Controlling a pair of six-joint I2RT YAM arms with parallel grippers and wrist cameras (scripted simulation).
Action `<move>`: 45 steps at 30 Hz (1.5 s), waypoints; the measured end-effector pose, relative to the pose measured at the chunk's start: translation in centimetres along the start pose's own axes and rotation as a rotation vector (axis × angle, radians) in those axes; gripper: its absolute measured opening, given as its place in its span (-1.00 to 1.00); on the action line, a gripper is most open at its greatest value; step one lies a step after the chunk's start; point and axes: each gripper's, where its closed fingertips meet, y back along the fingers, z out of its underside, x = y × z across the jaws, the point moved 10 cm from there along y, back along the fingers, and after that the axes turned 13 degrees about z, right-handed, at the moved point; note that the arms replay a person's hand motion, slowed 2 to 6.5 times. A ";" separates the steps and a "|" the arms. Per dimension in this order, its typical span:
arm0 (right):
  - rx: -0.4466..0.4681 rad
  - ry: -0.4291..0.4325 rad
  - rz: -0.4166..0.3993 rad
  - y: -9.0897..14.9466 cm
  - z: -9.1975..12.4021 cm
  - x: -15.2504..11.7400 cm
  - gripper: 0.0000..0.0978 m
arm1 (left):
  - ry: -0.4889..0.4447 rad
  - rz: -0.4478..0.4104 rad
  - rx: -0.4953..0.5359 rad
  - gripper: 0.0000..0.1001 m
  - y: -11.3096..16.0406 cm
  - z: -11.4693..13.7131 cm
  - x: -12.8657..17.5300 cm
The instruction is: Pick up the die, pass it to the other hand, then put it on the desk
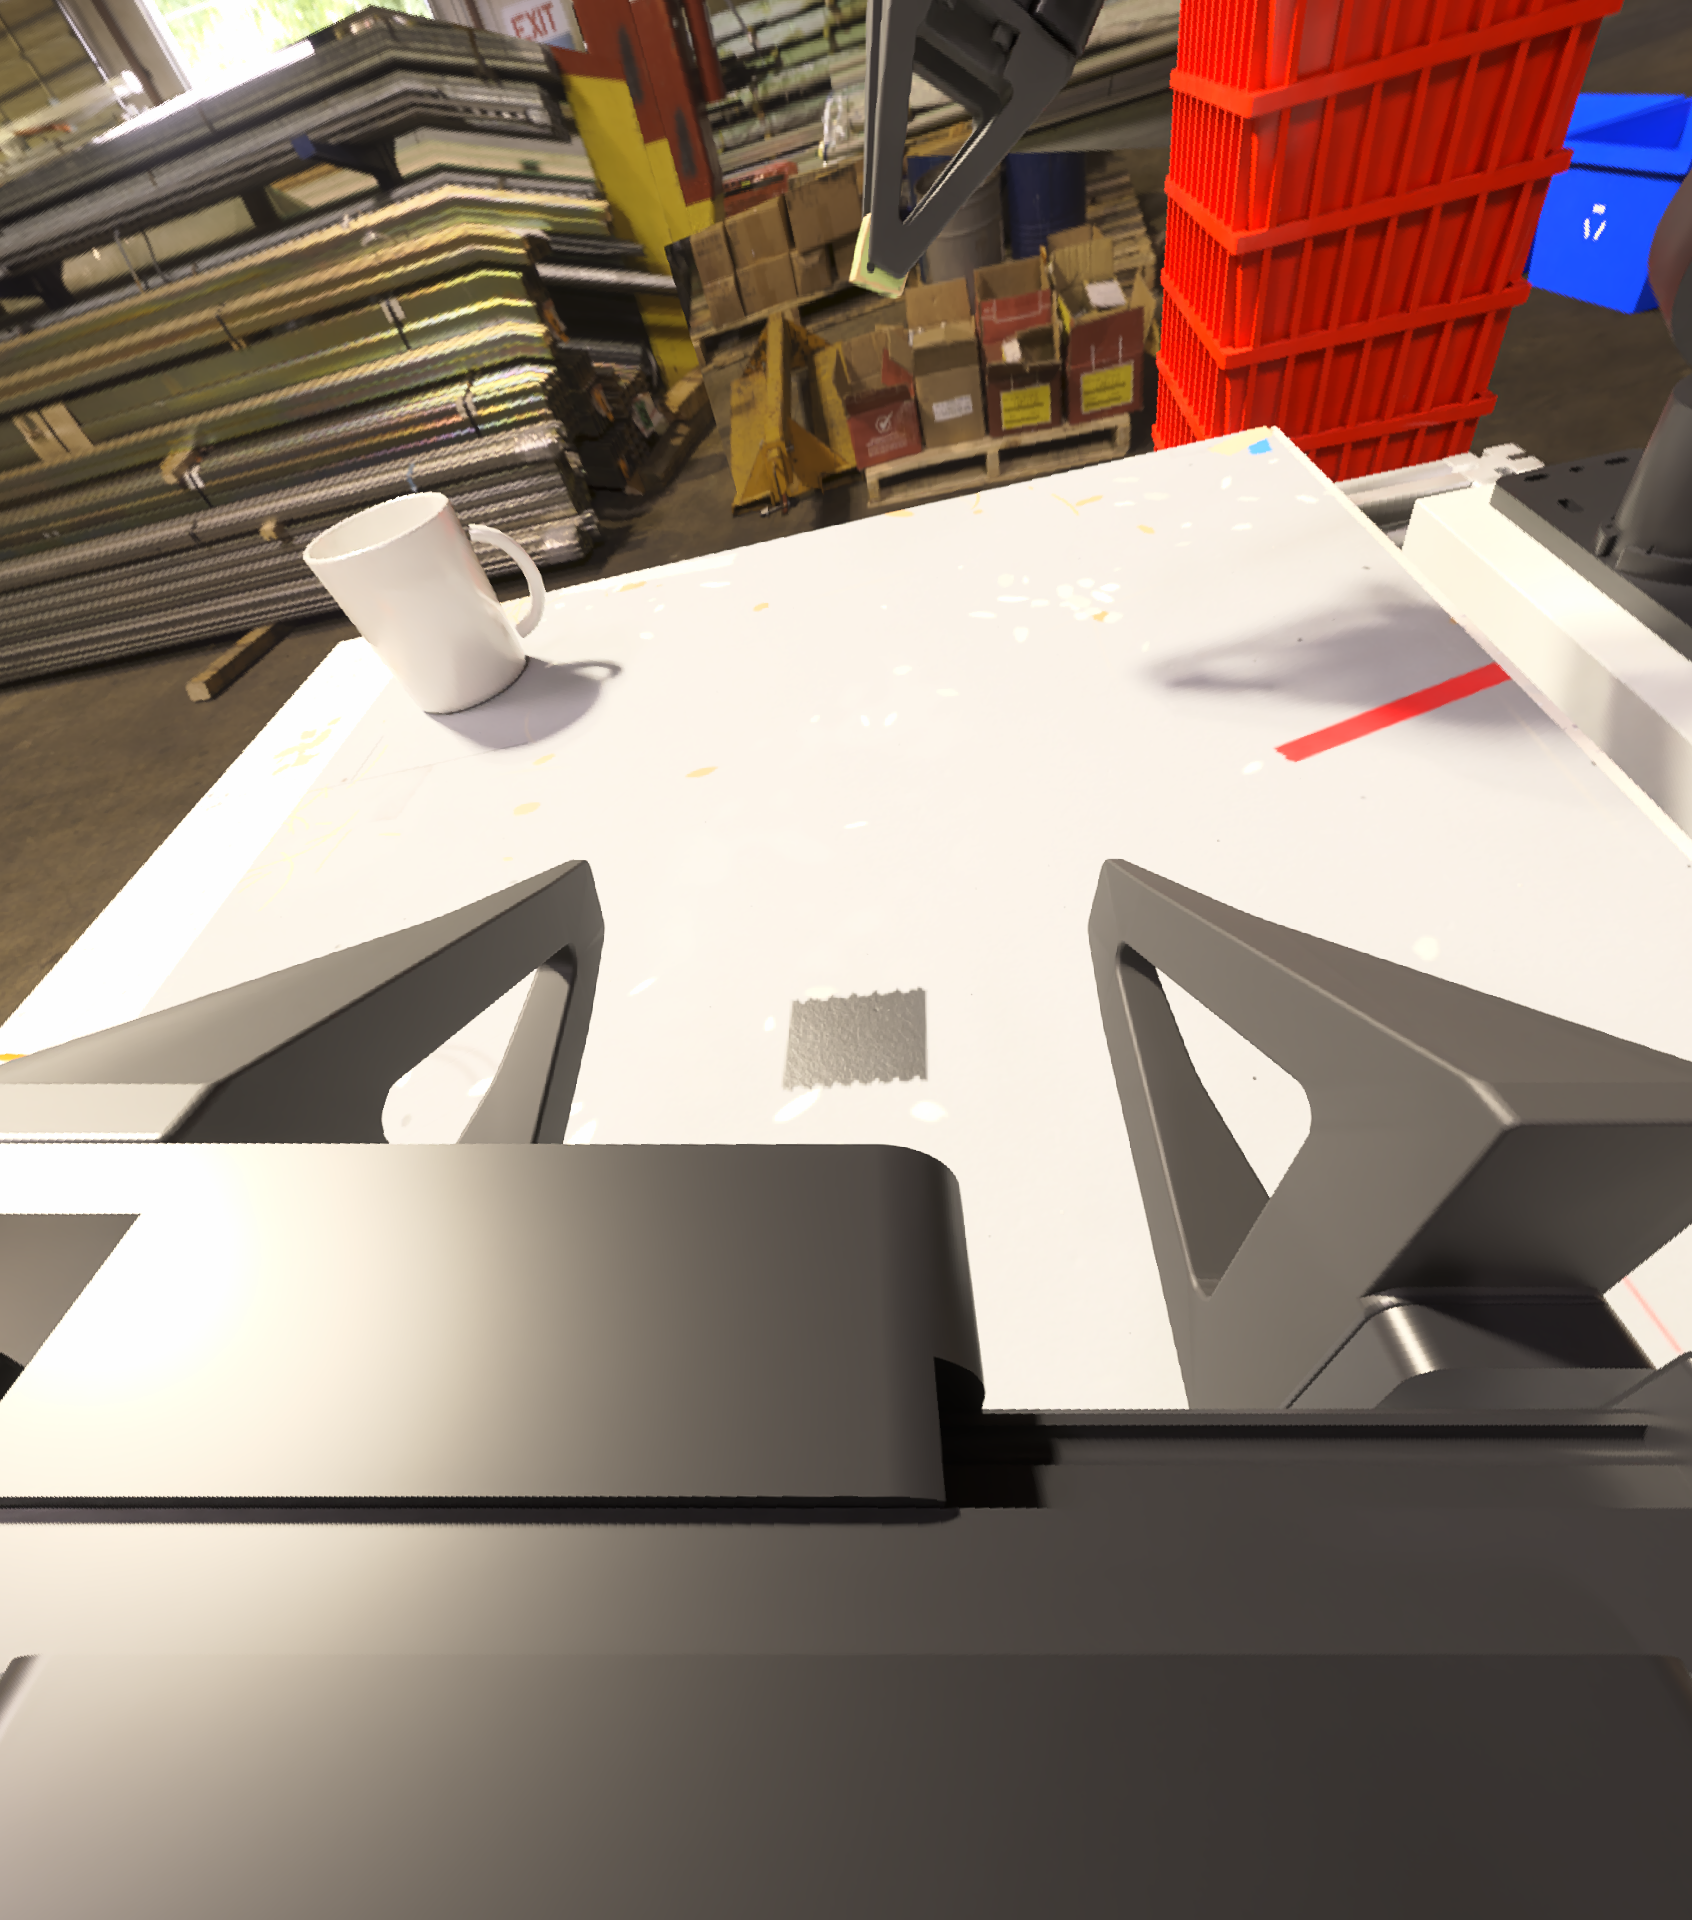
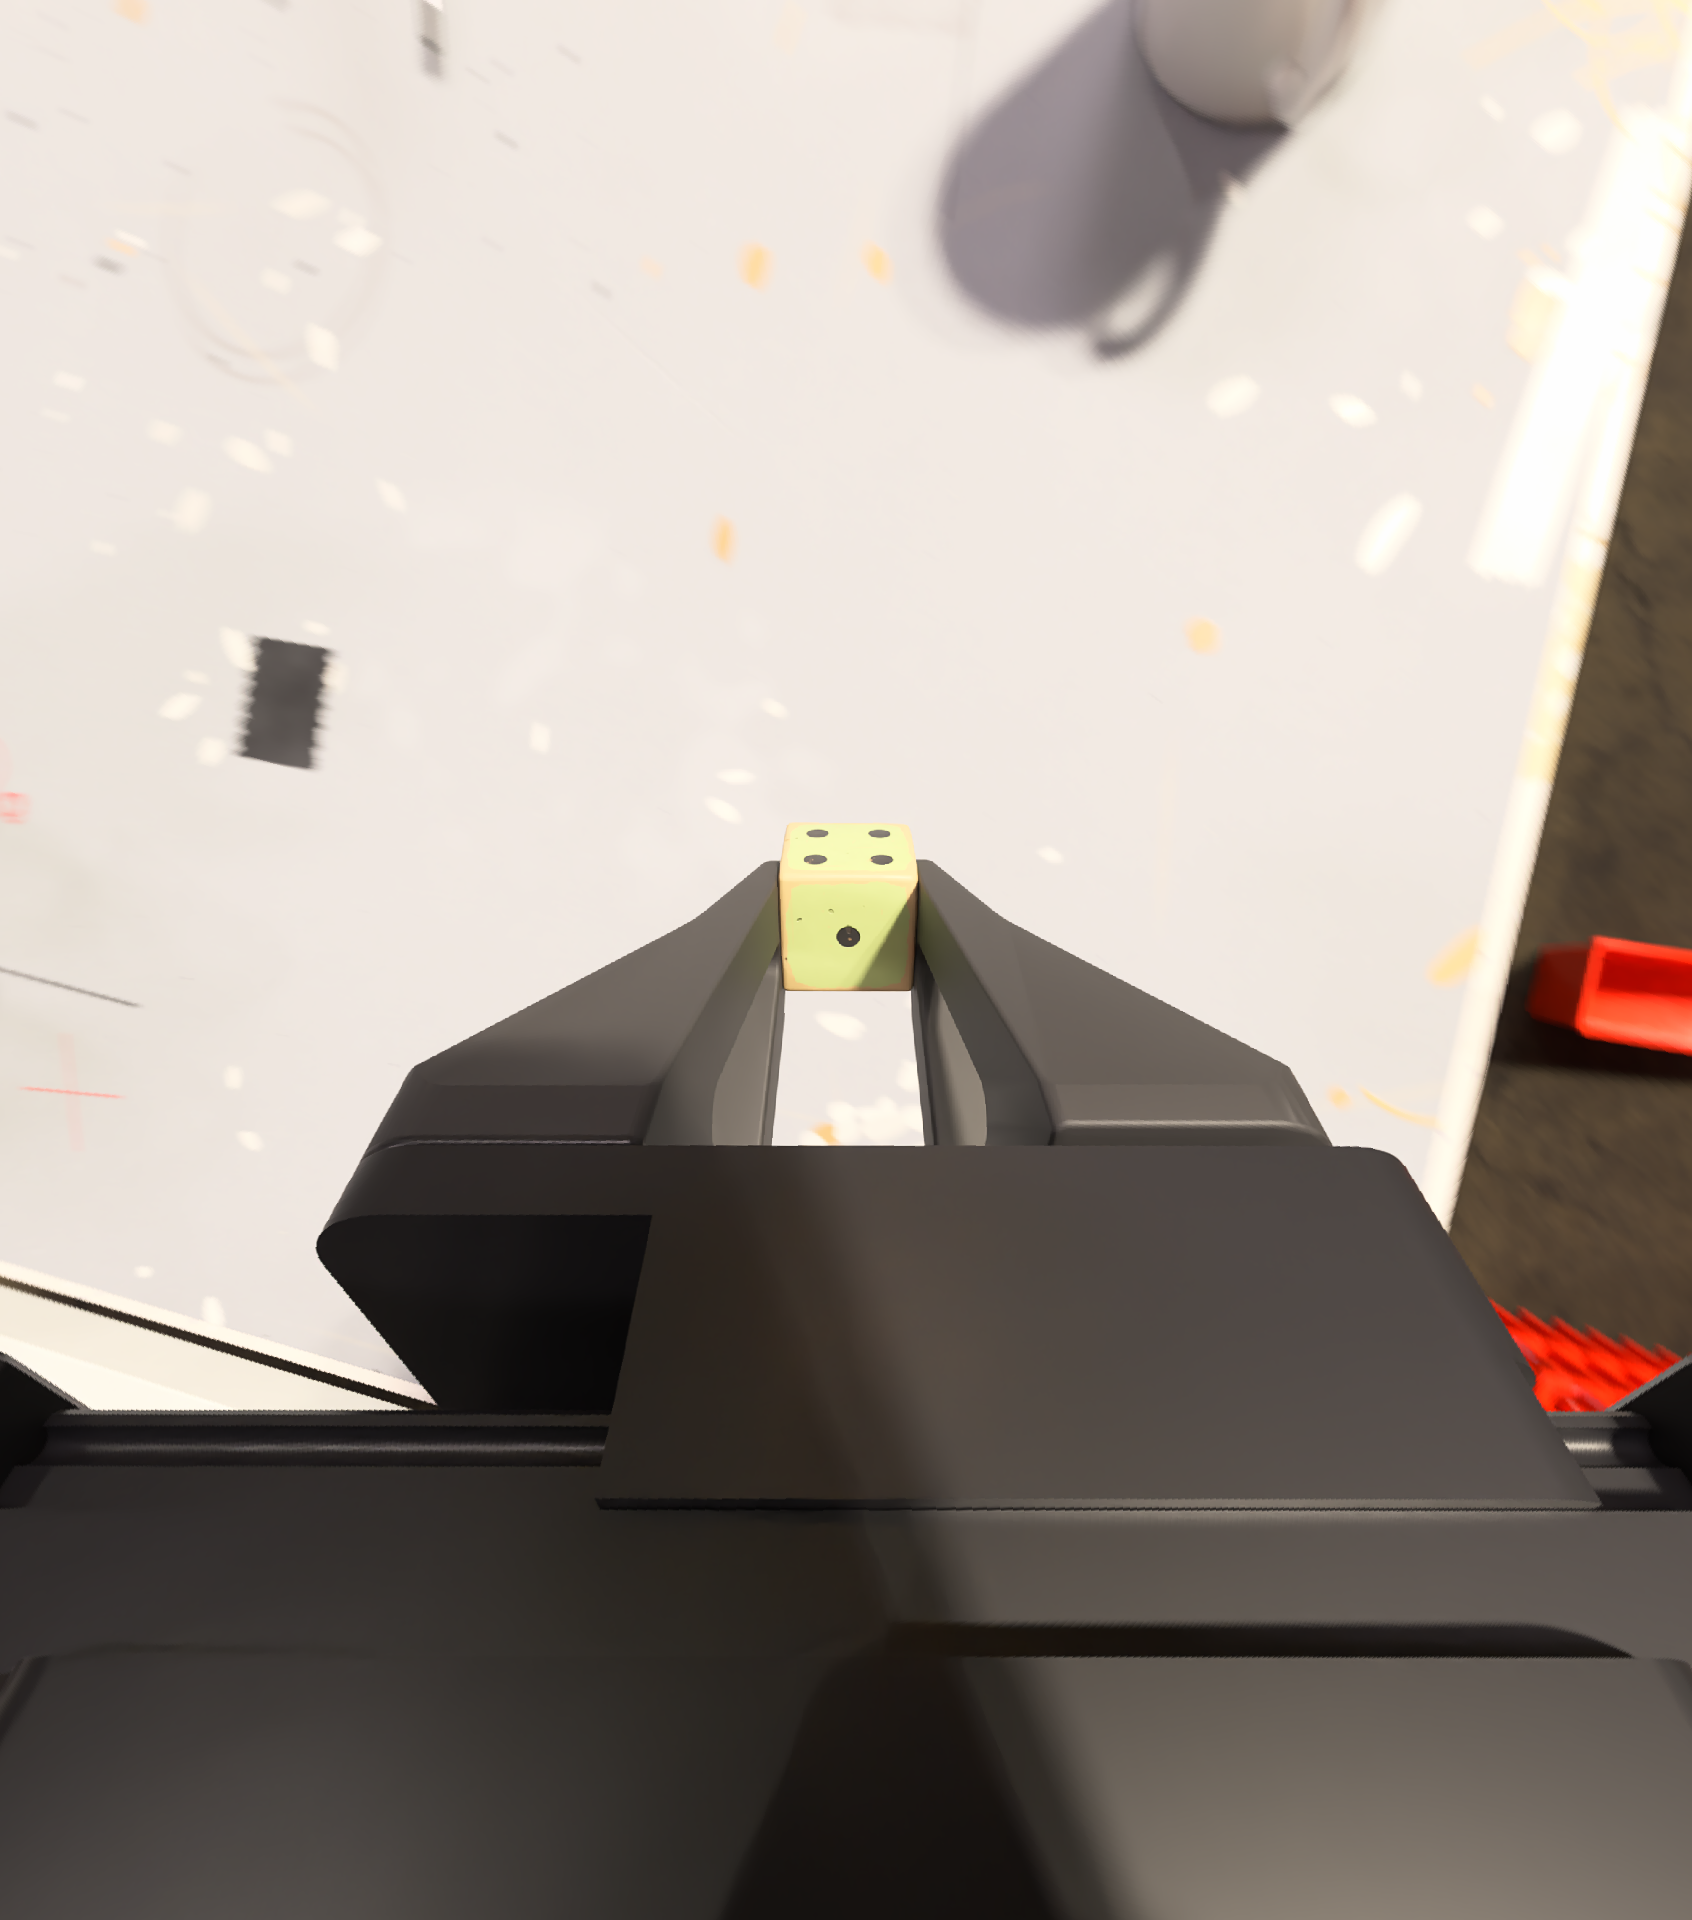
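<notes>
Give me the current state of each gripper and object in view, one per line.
Right gripper: shut on the pale yellow-green die, held high above the desk.
Pale yellow-green die: clamped between the fingertips, off the desk.
Left gripper: open, empty, low over the desk.
White ceramic mug: upright near the desk edge, untouched.
White speckled desk: die not on it.

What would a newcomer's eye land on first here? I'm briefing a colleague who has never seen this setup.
Most striking is the pale yellow-green die, pinched at the tips of the right gripper above the white desk. Next, the left gripper hangs wide open and empty over a grey patch. A white mug stands near the desk's far left edge.
</notes>
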 end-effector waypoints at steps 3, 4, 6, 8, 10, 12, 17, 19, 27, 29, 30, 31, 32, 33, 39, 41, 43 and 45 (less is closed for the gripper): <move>-0.078 -0.012 0.086 -0.1 1.0 2.3 -0.59 | -0.005 0.005 -0.019 0.55 -0.3 0.2 0.1; -0.104 -0.019 0.103 -0.2 1.3 3.0 -0.59 | -0.008 0.006 -0.024 0.54 -0.3 0.3 0.2; -0.156 -0.035 0.129 -0.6 2.1 4.2 -0.59 | -0.013 0.008 -0.033 0.51 -0.5 0.4 0.2; -0.201 -0.052 0.145 -1.0 2.8 5.2 -0.59 | -0.018 0.010 -0.041 0.49 -0.6 0.4 0.3; -0.241 -0.065 0.159 -1.4 3.4 6.1 -0.59 | -0.022 0.012 -0.048 0.49 -0.7 0.5 0.4; -0.273 -0.073 0.173 -1.8 4.0 6.8 -0.59 | -0.023 0.014 -0.052 0.48 -0.8 0.5 0.4; -0.323 -0.073 0.211 -2.9 5.0 7.9 -0.59 | -0.022 0.022 -0.058 0.45 -1.0 0.6 0.5; -0.339 -0.073 0.220 -3.4 5.3 8.2 -0.59 | -0.021 0.024 -0.060 0.43 -1.1 0.6 0.5; -0.398 -0.078 0.239 -5.4 6.3 9.0 -0.59 | -0.027 0.030 -0.072 0.33 -1.2 0.7 0.6; -0.416 -0.077 0.250 -5.9 6.5 9.1 -0.59 | -0.031 0.031 -0.074 0.28 -1.2 0.7 0.6; -0.425 -0.075 0.256 -6.2 6.6 9.2 -0.59 | -0.033 0.031 -0.075 0.25 -1.1 0.7 0.7; -0.434 -0.072 0.262 -6.5 6.6 9.2 -0.59 | -0.035 0.032 -0.076 0.22 -1.1 0.7 0.7; -0.443 -0.070 0.267 -6.7 6.7 9.3 -0.59 | -0.036 0.032 -0.077 0.20 -1.1 0.7 0.7; -0.452 -0.067 0.274 -7.0 6.8 9.4 -0.59 | -0.038 0.032 -0.079 0.17 -1.1 0.6 0.7; -0.510 -0.053 0.305 -8.4 7.5 9.7 -0.59 | -0.044 0.031 -0.085 0.06 -1.1 0.6 0.7; -0.522 -0.054 0.307 -8.7 7.6 9.8 -0.59 | -0.043 0.031 -0.085 0.03 -1.1 0.6 0.7; -0.525 -0.056 0.307 -8.9 7.7 9.8 -0.59 | -0.042 0.032 -0.086 0.00 -1.1 0.6 0.7; -0.521 -0.061 0.305 -8.9 7.6 9.8 -0.59 | -0.041 0.032 -0.086 -0.03 -1.1 0.6 0.7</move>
